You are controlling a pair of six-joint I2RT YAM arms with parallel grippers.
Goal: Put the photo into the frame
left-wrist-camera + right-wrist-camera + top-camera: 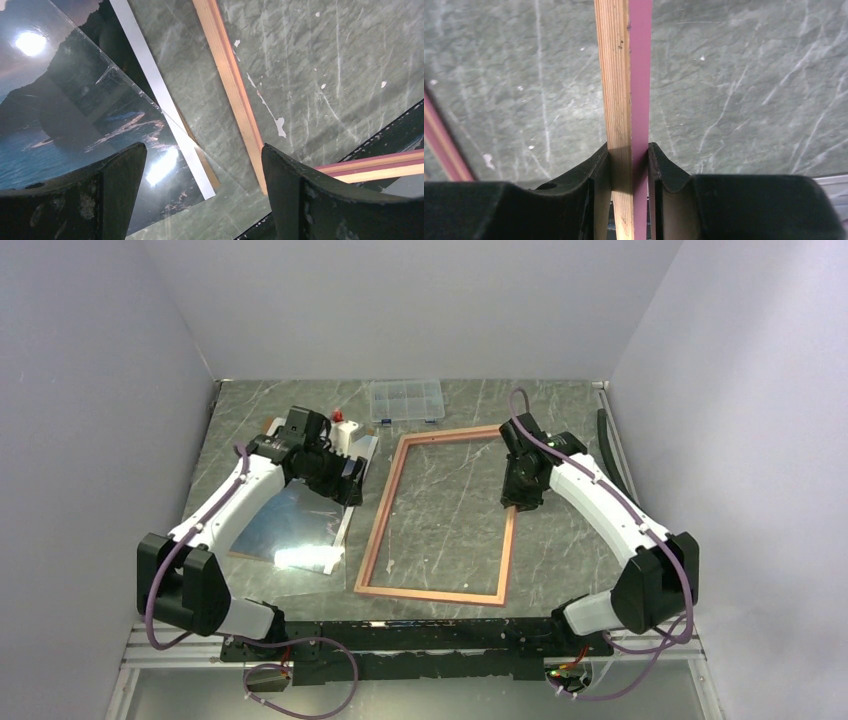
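Clamping frame [619,75], R jaws.

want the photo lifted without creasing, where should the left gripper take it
Probably the white-bordered long edge facing the frame, coming low from that side. The photo lies flat, so only an edge offers a pinch, and the open left gripper hangs above it.

Clear compartment box [407,401] (far edge) on marbled table [565,550].

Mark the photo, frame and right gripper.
photo [112,47], left wrist view, dark mountain area by its white border.
frame [383,510], top view, middle of the long rail nearer the photo.
right gripper [629,150], right wrist view, midway between fingertips shut on the frame rail.
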